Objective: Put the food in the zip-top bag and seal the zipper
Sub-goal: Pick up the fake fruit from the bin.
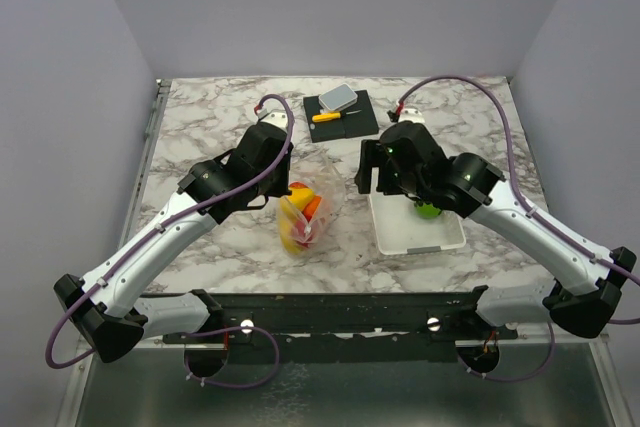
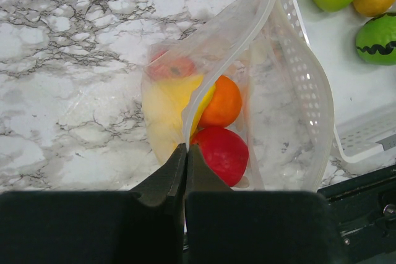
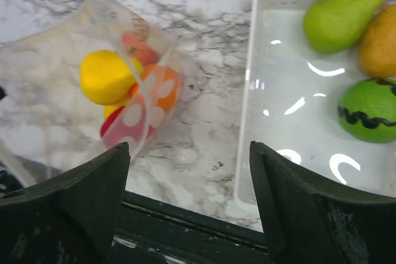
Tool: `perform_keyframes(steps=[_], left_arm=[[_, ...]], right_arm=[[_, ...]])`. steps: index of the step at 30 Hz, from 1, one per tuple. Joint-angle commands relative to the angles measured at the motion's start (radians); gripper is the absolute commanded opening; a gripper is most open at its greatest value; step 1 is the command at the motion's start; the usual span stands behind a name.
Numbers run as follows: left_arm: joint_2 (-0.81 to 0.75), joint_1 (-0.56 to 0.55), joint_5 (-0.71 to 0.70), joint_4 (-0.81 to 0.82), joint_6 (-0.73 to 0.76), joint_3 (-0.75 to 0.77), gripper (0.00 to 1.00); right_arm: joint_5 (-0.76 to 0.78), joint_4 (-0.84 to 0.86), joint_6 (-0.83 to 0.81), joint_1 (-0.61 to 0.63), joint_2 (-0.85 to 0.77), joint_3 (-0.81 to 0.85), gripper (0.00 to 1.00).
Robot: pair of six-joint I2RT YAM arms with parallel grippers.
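Observation:
The zip-top bag (image 2: 291,91) lies on the marble with its mouth gaping open, the zipper (image 2: 247,29) curving along the rim. Inside it are a red fruit (image 2: 224,153), an orange one (image 2: 221,100) and a yellow one (image 2: 170,106). My left gripper (image 2: 185,150) is shut on the bag's rim strip. My right gripper (image 3: 189,159) is open and holds nothing, over the marble between the bag (image 3: 49,91) and the white basket (image 3: 247,122). More food lies in the basket: a green pear (image 3: 337,20), a tan-orange fruit (image 3: 378,41) and a round green one (image 3: 370,110).
A black mat (image 1: 365,107) at the back of the table carries a yellow-handled knife (image 1: 328,116) and a grey block (image 1: 338,97). The basket (image 1: 415,237) sits right of the bag (image 1: 305,212). A black rail (image 1: 340,312) runs along the near edge.

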Motion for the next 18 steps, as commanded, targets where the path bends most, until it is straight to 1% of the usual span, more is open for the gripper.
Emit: perform_keyframes(steps=[1, 5, 12, 18], left_arm=[[-0.007, 0.005, 0.019, 0.017, 0.002, -0.007, 0.0], [-0.007, 0.005, 0.021, 0.016, 0.0, -0.012, 0.0], [-0.006, 0.004, 0.022, 0.017, -0.001, -0.012, 0.0], [-0.005, 0.004, 0.022, 0.016, -0.002, -0.01, 0.0]], right_arm=[[0.192, -0.178, 0.009, -0.001, 0.002, 0.001, 0.83], [0.227, -0.23, 0.017, -0.035, 0.029, -0.027, 0.84], [0.205, -0.225, -0.006, -0.136, 0.084, -0.09, 0.87], [0.19, -0.17, -0.026, -0.241, 0.12, -0.144, 0.97]])
